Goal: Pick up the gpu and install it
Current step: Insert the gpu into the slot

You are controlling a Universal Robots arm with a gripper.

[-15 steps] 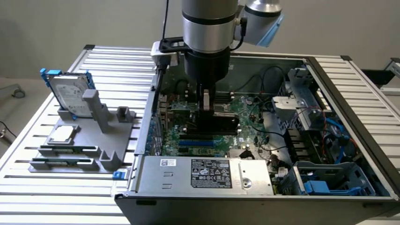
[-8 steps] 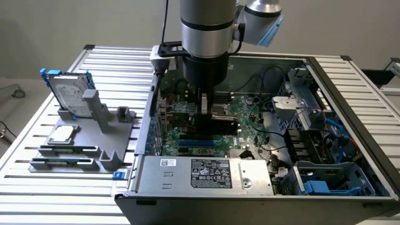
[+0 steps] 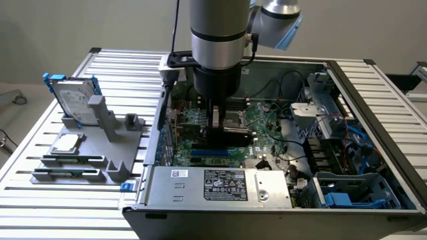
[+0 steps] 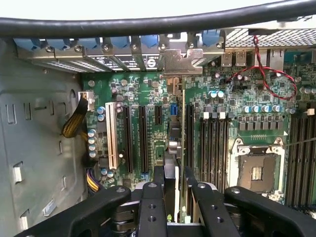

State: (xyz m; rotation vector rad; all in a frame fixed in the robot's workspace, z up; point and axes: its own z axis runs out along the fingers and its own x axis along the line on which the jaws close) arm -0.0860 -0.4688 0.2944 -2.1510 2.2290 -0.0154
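Exterior view: the gripper point(image 3: 219, 124) hangs inside the open computer case point(image 3: 373, 95), over the motherboard point(image 3: 263, 122). Its jaws are part-way closed and clamped on the gpu point(image 3: 235, 134). The card is likely stiff and fairly light but fragile (bare circuitry on one face), so its upper edge looks the right hold. Wrist view: the fingers point(image 4: 158, 180) pinch the gpu point(image 4: 183, 128) edge-on and upright, its silver bracket point(image 4: 181, 61) at the rear slots. Whether it touches the socket is unclear.

above case point(image 3: 373, 135): open.
case wall point(image 3: 162, 120): close on the exterior view's left.
power supply point(image 3: 220, 185): walls the camera-near side.
drive cage point(image 3: 320, 112): crowds the exterior view's right.
slots point(image 4: 129, 138) beside gpu point(image 3: 239, 136): bare.
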